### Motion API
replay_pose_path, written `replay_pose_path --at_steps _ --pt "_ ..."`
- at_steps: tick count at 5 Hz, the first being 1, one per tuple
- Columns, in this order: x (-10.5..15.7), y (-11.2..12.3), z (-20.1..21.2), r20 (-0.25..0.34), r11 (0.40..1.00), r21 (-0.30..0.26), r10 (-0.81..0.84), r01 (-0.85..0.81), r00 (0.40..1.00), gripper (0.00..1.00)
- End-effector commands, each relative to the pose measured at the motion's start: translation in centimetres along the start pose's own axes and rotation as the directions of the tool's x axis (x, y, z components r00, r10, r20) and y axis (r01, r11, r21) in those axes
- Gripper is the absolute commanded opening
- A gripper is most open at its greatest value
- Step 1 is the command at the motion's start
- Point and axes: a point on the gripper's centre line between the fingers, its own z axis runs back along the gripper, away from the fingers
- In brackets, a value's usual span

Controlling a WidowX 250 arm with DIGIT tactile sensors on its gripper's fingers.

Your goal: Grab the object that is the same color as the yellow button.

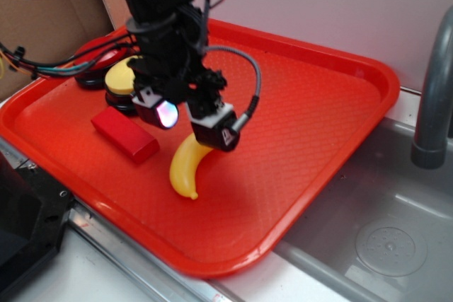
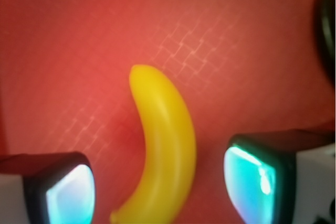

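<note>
Banana (image 2: 165, 145) between open tool (image 2: 157, 187) fingers

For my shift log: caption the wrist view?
Open gripper straddling the yellow banana on the red tray.

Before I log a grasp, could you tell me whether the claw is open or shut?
Open: the claw straddles the banana, with gaps beside both pads.

The red tray (image 1: 333, 104) carries a yellow banana (image 1: 185, 169), red block (image 1: 125, 136) and two buttons (image 1: 122, 79).
</note>
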Motion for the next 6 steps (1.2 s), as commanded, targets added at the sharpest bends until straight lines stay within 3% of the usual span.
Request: replay_pose_path --at_steps 1,2,3,4,6 --pt "0.6 -0.3 -2.1 0.024 0.999 0.029 0.022 -0.022 0.999 1.00" --pt "0.5 -0.4 -2.0 0.054 0.999 0.034 0.020 -0.022 0.998 0.00" --pt "0.9 -0.1 0.1 0.086 0.998 0.069 -0.021 0.015 0.996 0.00" --pt "1.8 1.1 4.7 0.080 0.988 0.099 -0.123 0.115 0.989 0.00" --pt "4.2 3.2 14.0 0.140 1.000 -0.011 0.005 -0.003 0.990 0.00"
